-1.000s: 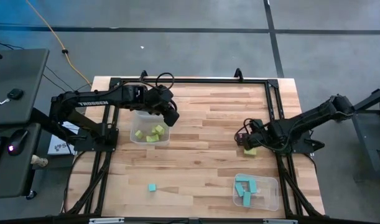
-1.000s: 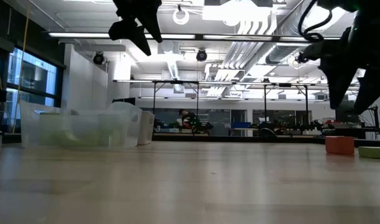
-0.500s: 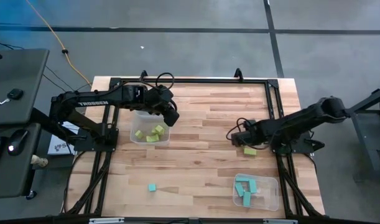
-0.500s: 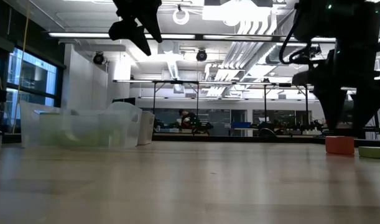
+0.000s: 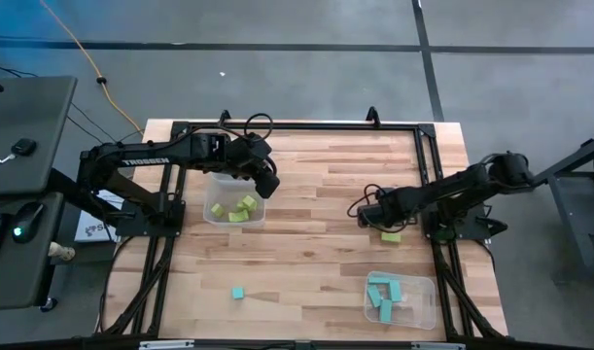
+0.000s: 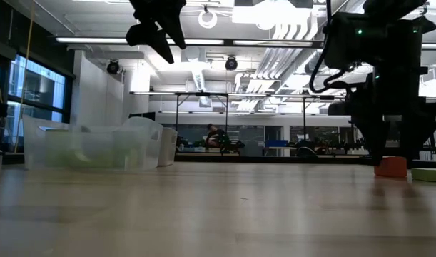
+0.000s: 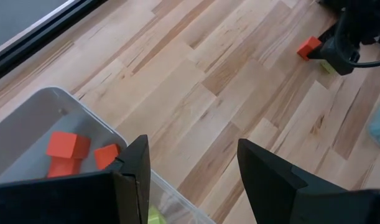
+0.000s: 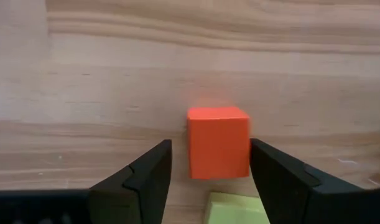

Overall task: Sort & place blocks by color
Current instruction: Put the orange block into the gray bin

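right claw [image 8: 208,165] open, straddling red block [image 8: 218,142]

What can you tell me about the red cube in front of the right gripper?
The red cube is a small solid block, orange-red, matte, with crisp edges, and looks undamaged. It sits flat on the wooden table, right of centre. A lime green block lies close beside it; whether they touch is unclear. The right gripper hangs low over it, fingers open, one on each side of the cube, not yet gripping. In the low view it rests on the tabletop beneath that arm.
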`<state>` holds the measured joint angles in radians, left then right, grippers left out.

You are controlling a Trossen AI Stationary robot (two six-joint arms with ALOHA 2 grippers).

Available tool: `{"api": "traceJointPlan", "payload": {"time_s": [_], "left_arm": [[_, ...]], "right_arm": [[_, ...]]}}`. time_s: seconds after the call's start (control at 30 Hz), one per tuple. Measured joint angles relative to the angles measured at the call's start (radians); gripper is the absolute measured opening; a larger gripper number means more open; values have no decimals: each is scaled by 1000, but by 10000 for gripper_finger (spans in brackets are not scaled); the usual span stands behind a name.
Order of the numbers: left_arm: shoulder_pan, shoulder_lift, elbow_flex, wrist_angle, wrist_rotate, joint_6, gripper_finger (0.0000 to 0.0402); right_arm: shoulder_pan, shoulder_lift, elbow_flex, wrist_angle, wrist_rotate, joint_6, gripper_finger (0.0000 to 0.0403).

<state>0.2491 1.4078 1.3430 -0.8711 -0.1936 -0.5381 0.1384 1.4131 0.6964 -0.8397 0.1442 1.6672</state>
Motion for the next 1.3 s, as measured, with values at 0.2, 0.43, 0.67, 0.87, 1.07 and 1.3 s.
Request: {"api": "traceJointPlan", "payload": {"time_s": [0.2,0.43,0.67,0.87,1.07,1.3], "left_arm": [[0,0,0,0,0,19,168],[0,0,0,0,0,25,168],[0,0,0,0,0,52,168],[0,0,0,-1,0,52,168],[0,0,0,-1,0,52,168],[0,0,0,-1,0,52,168]], "right_arm": [[-15,28,0,34,-28,-24,192],[-14,28,0,26,-70,-27,147],[-14,28,1,17,-61,-29,122],[-14,27,1,17,-60,-30,118],[-14,27,1,18,-67,-30,115],[-12,27,2,20,-68,-61,114]]}}
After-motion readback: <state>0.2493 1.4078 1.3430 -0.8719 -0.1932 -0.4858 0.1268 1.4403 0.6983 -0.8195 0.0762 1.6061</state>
